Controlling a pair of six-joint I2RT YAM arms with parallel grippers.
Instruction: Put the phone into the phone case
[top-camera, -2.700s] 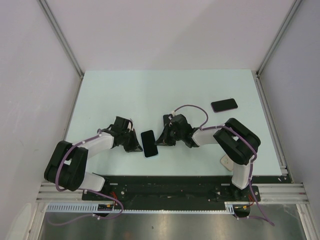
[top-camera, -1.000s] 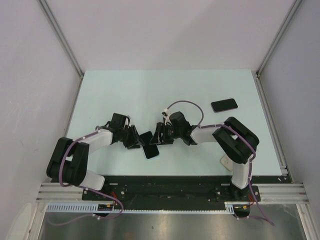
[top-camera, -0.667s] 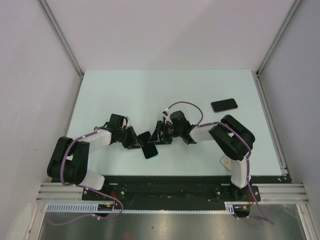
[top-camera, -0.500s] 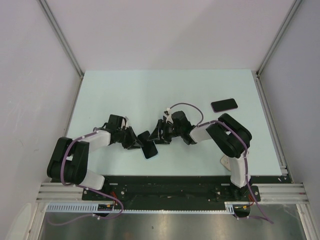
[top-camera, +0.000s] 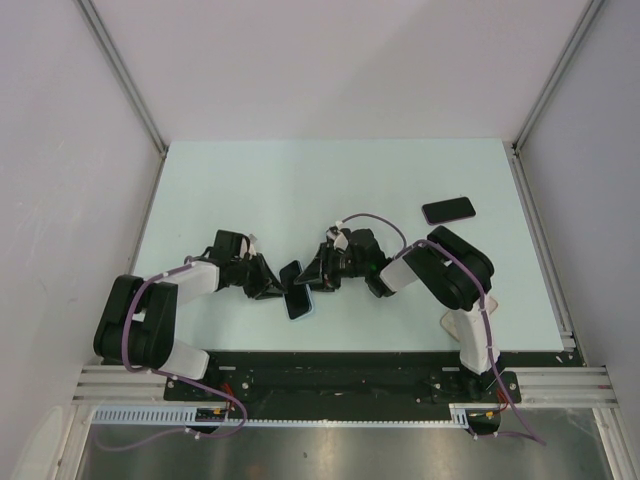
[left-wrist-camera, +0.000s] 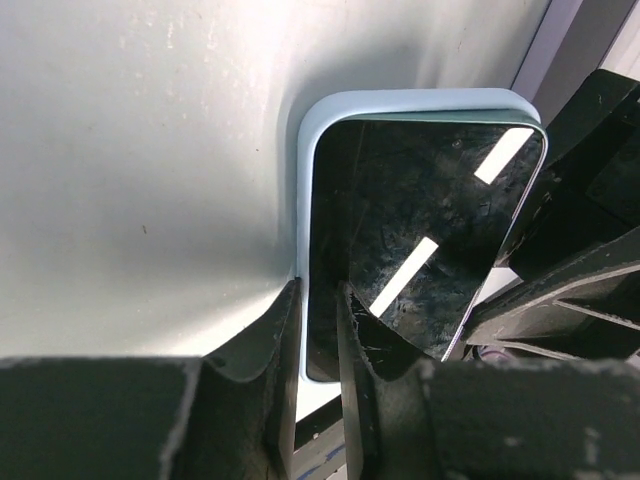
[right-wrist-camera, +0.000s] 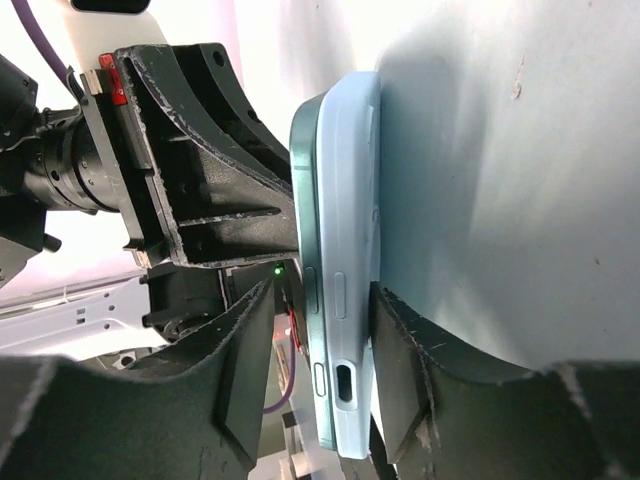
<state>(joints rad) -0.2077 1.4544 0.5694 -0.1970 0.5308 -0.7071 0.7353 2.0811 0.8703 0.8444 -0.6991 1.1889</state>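
Note:
The phone (left-wrist-camera: 420, 230), black glass up, lies in a pale blue phone case (left-wrist-camera: 400, 100) whose rim shows along its top and left edge. My left gripper (left-wrist-camera: 318, 290) is shut on the left edge of case and phone together. Seen from the right wrist, the phone's teal side (right-wrist-camera: 308, 220) stands a little proud of the case (right-wrist-camera: 352, 200). My right gripper (right-wrist-camera: 322, 295) straddles both: one finger touches the case's back, the other stands apart from the screen. In the top view both grippers (top-camera: 274, 284) (top-camera: 313, 277) meet at the tilted phone (top-camera: 295, 292).
A second dark phone-shaped object (top-camera: 448, 210) lies at the back right of the pale green table (top-camera: 300, 190). A small white object (top-camera: 452, 325) sits by the right arm's base. Metal rails border the table's sides.
The phone, flat between both grippers earlier, is now tilted up off the table. My left gripper has closed on its edge. The right jaws have opened around it.

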